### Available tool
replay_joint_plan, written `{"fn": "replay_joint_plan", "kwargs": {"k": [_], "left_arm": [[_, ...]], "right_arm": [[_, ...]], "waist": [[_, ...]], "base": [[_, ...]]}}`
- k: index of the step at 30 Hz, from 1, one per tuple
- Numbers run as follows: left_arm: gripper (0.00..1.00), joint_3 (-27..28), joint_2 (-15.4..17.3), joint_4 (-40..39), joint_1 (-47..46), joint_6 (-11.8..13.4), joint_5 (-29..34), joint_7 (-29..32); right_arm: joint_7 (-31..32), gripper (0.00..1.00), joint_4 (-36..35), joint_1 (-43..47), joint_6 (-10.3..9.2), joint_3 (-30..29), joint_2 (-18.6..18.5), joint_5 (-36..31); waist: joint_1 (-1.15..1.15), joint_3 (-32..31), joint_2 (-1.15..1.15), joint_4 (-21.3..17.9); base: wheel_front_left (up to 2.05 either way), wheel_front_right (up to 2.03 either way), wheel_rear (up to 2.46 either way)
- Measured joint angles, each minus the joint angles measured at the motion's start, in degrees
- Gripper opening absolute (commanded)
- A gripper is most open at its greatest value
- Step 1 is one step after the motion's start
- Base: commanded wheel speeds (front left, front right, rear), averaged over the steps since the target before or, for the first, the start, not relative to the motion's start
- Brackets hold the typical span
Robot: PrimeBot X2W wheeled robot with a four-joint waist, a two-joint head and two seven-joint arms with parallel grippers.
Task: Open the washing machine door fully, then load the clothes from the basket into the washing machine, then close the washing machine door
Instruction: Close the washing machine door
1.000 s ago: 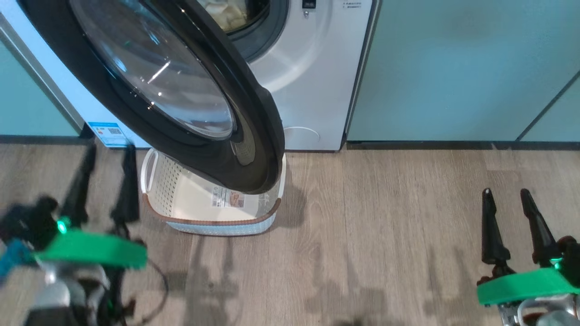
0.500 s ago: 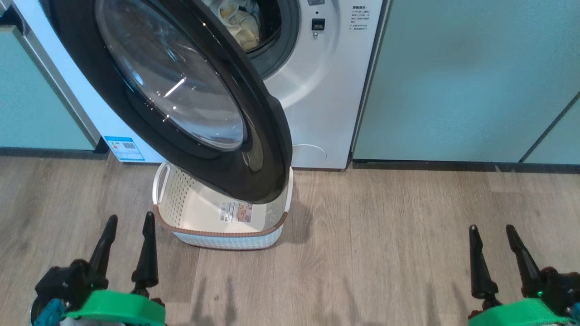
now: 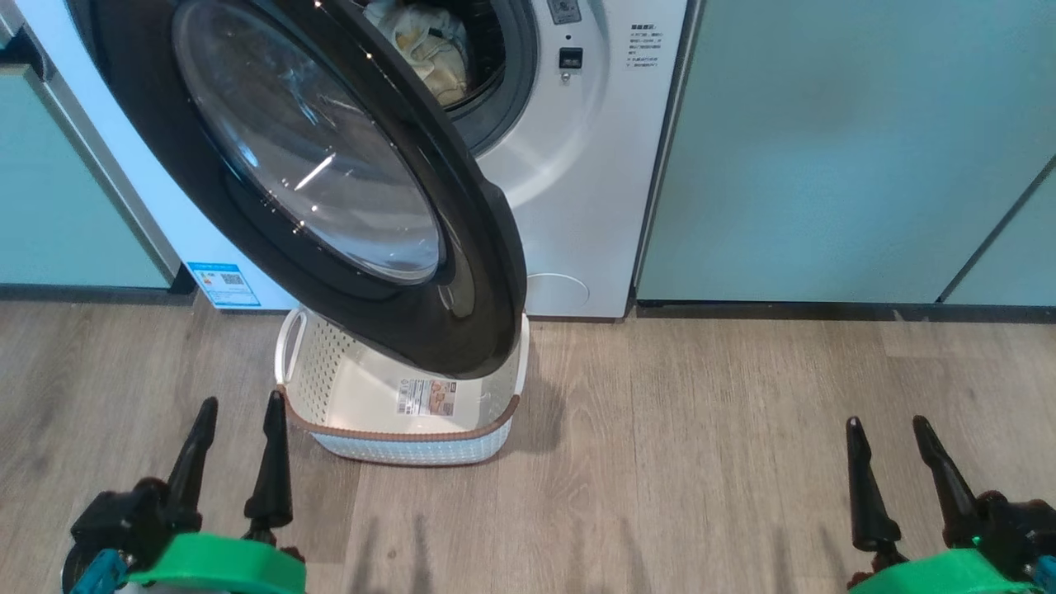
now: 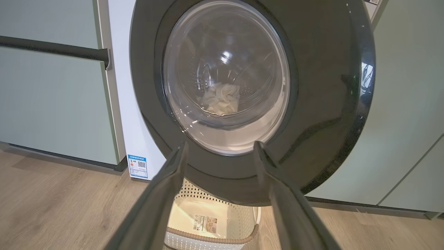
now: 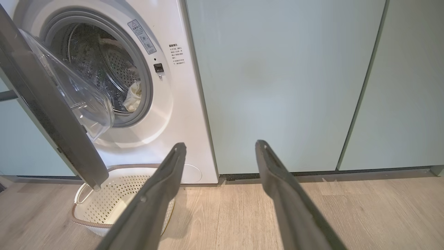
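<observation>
Washing machine (image 3: 577,206): drum open, loading looks done.
Washing machine door (image 3: 313,181): half-open over the basket; closing comes next.
Basket (image 3: 412,441): empty, on the floor under the door.
Clothes (image 3: 425,49): inside the drum.
Left gripper (image 3: 242,400): fingers wide apart, holding nothing; should push the door's outer face.
Right gripper (image 3: 886,421): wide apart, empty, well clear.

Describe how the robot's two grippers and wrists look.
The left gripper and right gripper each have two long, slim black fingers tapering to pointed tips above bulbous black bases. Behind each sits a bright green curved band, with a teal-blue part at its outer edge. Up close, the fingers look dark grey and flat-faced.
</observation>
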Motion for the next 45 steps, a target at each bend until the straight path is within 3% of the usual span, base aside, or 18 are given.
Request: {"fn": "replay_joint_plan", "kwargs": {"k": [5,6,7,8,22,29,36,45], "left_arm": [[1.00,-0.2,0.0,0.0,0.0,0.2,0.1,0.0],[1.00,-0.3,0.0,0.0,0.0,0.3,0.1,0.0],[1.00,-0.3,0.0,0.0,0.0,0.3,0.1,0.0],[1.00,-0.4,-0.1,0.0,0.0,0.3,0.1,-0.2],[1.00,-1.3,-0.1,0.1,0.0,0.5,0.5,-0.2],[1.00,-2.3,-0.1,0.0,-0.2,0.5,0.5,-0.2],[1.00,-3.8,-0.1,0.3,-2.0,0.4,0.6,-0.2],[1.00,-6.0,-0.5,2.0,-5.2,-0.6,1.2,-0.7]], "right_arm": [[0.1,1.00,-0.1,0.0,0.00,0.0,0.0,0.0],[0.1,0.87,-0.1,0.0,0.00,0.0,0.0,0.0],[0.1,0.11,-0.1,0.0,0.00,0.0,0.0,0.0],[0.3,0.00,-0.1,0.0,0.00,0.1,0.0,0.0],[0.9,0.00,-0.2,0.0,0.00,0.5,0.0,0.1],[0.9,0.00,1.3,-0.5,0.00,1.6,0.0,0.1],[0.5,0.00,7.6,-7.5,0.00,3.6,0.0,1.7],[-0.6,0.00,21.1,-20.5,0.00,8.5,-0.1,3.8]], "waist": [[0.01,-0.1,0.00,-0.1],[0.01,-0.2,0.00,-0.1],[0.00,-0.2,0.00,-0.1],[0.01,-0.2,0.00,-0.1],[0.01,0.2,0.00,0.4],[0.01,0.5,0.00,2.8],[0.01,1.4,0.00,6.7],[0.01,2.5,0.00,13.1]], "base": [[0.00,0.00,0.00],[0.00,0.00,0.00],[0.00,0.00,0.00],[0.00,0.00,0.00],[0.00,0.00,0.00],[0.00,0.00,0.00],[0.00,0.00,0.00],[0.00,0.00,0.00]]}}
